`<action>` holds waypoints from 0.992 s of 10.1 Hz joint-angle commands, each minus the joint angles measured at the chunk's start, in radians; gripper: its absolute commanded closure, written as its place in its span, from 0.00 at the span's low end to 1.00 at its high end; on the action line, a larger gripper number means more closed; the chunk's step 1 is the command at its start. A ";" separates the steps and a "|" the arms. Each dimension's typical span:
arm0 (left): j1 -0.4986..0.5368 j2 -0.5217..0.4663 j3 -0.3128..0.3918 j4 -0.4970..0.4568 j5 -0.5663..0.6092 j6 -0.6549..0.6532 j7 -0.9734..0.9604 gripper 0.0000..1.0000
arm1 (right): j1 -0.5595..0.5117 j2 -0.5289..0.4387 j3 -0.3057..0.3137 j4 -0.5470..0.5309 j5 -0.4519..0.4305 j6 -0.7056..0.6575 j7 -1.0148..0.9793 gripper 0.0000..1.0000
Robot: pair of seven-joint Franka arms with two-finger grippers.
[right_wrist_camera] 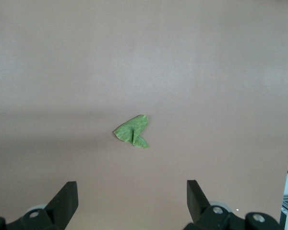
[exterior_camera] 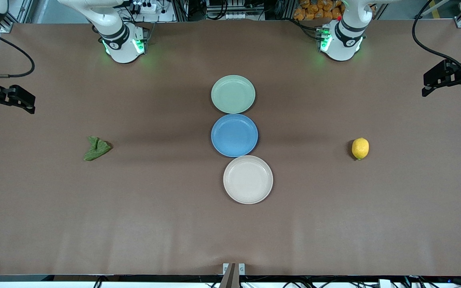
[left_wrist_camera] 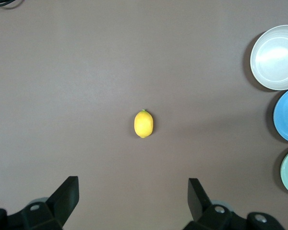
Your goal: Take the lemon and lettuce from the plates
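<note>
The yellow lemon [exterior_camera: 360,148] [left_wrist_camera: 144,124] lies on the bare brown table toward the left arm's end, well apart from the plates. The green wrinkly lettuce [exterior_camera: 96,149] [right_wrist_camera: 133,131] lies on the table toward the right arm's end. The pale green plate [exterior_camera: 233,94] and the beige plate [exterior_camera: 248,179] in the middle both hold nothing. My left gripper [exterior_camera: 428,86] [left_wrist_camera: 133,184] hangs open and empty high over the left arm's end of the table. My right gripper [exterior_camera: 28,103] [right_wrist_camera: 132,188] hangs open and empty high over the right arm's end.
A blue plate [exterior_camera: 234,135], also bare, sits between the green and beige plates, so the three form a row down the table's middle. Black cables hang at both ends of the table.
</note>
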 commanded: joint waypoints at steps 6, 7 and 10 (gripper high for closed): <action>0.000 -0.009 0.014 -0.005 -0.017 0.005 0.014 0.00 | -0.039 -0.002 0.006 0.039 0.084 -0.030 -0.024 0.00; -0.002 -0.007 0.017 -0.005 -0.015 0.004 0.005 0.00 | -0.042 -0.004 -0.002 0.039 0.118 -0.030 -0.026 0.00; -0.005 -0.004 0.014 -0.005 -0.008 0.004 -0.004 0.00 | -0.047 -0.004 -0.002 0.041 0.120 -0.033 -0.026 0.00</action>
